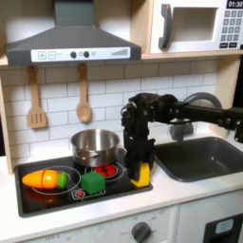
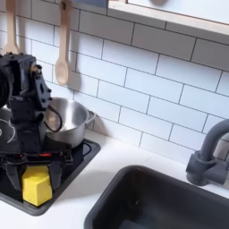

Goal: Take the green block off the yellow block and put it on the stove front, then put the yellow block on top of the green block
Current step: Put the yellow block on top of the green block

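The green block (image 1: pixel 92 180) sits on the stove front (image 1: pixel 114 195), between the two burners and in front of the pot. The yellow block (image 1: pixel 140 176) (image 2: pixel 36 186) stands at the cooktop's front corner nearest the sink. It is apart from the green block, to that block's right in the first exterior view. My gripper (image 1: pixel 140 165) (image 2: pixel 34 165) points straight down over the yellow block, with its fingers reaching the block's upper part. The dark fingers hide whether they press on it.
A steel pot (image 1: pixel 95 145) (image 2: pixel 67 121) stands on the back burner, close behind the gripper. An orange toy vegetable (image 1: pixel 46 177) lies on the stove's left burner in the first exterior view. The dark sink (image 1: pixel 204 157) (image 2: pixel 161 201) and faucet (image 2: pixel 210 152) lie beside the stove.
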You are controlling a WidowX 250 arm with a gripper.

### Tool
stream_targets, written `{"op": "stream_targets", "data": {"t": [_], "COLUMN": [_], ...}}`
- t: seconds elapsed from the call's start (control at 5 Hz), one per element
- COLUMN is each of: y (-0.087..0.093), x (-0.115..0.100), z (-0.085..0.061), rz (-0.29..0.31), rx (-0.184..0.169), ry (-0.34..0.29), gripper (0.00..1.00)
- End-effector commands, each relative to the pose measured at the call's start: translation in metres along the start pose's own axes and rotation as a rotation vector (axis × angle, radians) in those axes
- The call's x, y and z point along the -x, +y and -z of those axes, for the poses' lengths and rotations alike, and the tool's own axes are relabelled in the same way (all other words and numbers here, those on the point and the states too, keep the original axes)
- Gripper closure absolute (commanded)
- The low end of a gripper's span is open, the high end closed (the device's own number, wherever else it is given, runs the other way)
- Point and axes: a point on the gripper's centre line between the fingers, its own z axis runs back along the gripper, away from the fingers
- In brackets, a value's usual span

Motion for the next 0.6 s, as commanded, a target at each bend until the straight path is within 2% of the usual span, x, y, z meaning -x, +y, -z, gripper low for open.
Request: {"op": "stream_targets", "data": {"t": [0.0, 0.2, 0.4], "y": [-0.003, 0.005, 0.013], "x": [0.0, -0.002, -0.003], "z": [-0.018, -0.027, -0.023], "rz": [0.021, 0.011, 0.01], "rx": [0.056, 0.059, 0.055], "ry": [-0.007, -0.028, -0.015], "gripper": [1.0, 1.0, 1.0]}}
